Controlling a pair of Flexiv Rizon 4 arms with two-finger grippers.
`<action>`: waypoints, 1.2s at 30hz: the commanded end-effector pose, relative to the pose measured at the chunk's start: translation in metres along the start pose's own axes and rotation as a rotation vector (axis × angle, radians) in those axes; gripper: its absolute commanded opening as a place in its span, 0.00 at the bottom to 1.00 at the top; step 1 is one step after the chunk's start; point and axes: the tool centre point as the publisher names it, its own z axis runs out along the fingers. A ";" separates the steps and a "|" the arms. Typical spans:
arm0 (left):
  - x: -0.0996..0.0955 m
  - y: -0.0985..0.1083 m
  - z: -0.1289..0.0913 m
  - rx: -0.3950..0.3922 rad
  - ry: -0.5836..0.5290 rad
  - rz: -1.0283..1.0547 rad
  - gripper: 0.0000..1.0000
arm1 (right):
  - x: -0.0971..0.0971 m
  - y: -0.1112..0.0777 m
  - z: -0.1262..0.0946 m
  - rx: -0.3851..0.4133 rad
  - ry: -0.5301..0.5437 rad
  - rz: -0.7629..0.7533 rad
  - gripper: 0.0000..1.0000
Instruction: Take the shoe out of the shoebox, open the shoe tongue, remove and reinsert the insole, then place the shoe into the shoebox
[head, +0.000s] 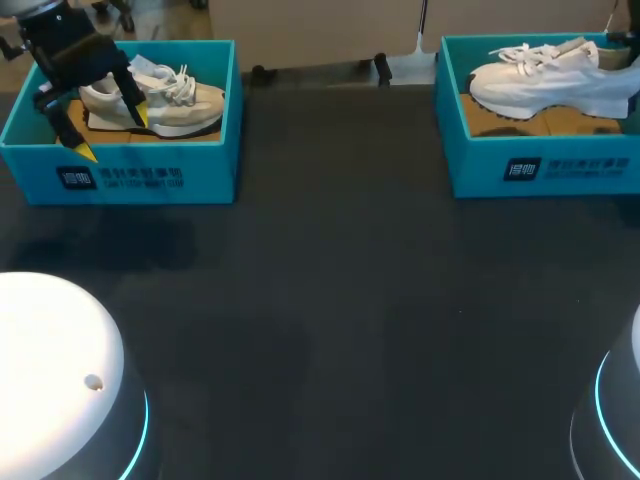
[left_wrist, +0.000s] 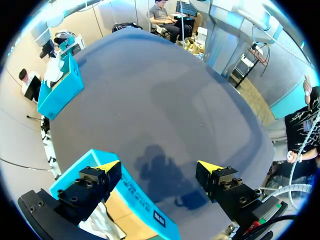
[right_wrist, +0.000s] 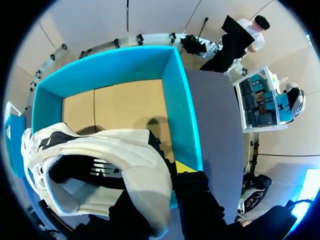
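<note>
We are looking at what seems to be a robot laboratory, at a test station. Our two arms are standing at a dark table (head: 330, 300), the left base (head: 55, 370) and the right base (head: 620, 420) each glowing with a blue ring. Two identical teal boxes are sitting there, the left shoebox (head: 120, 178) holding a beige shoe (head: 165, 100) and the right shoebox (head: 560, 165) holding a white shoe (head: 550, 80).

One table (head: 330, 300) bears two teal shoeboxes, a left shoebox (head: 130, 180) and a right shoebox (head: 545, 165), and two pale shoes, a left shoe (head: 180, 100) and a right shoe (head: 550, 80).
</note>
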 end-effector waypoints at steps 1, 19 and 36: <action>0.001 0.000 0.000 -0.003 0.001 0.001 1.00 | 0.002 -0.003 0.008 -0.005 -0.001 -0.002 0.00; 0.001 0.000 0.000 -0.003 0.001 0.001 1.00 | 0.008 0.006 0.023 -0.036 -0.051 -0.016 0.00; 0.001 0.000 0.000 -0.003 0.001 0.001 1.00 | 0.003 0.007 0.043 -0.031 -0.050 -0.017 0.00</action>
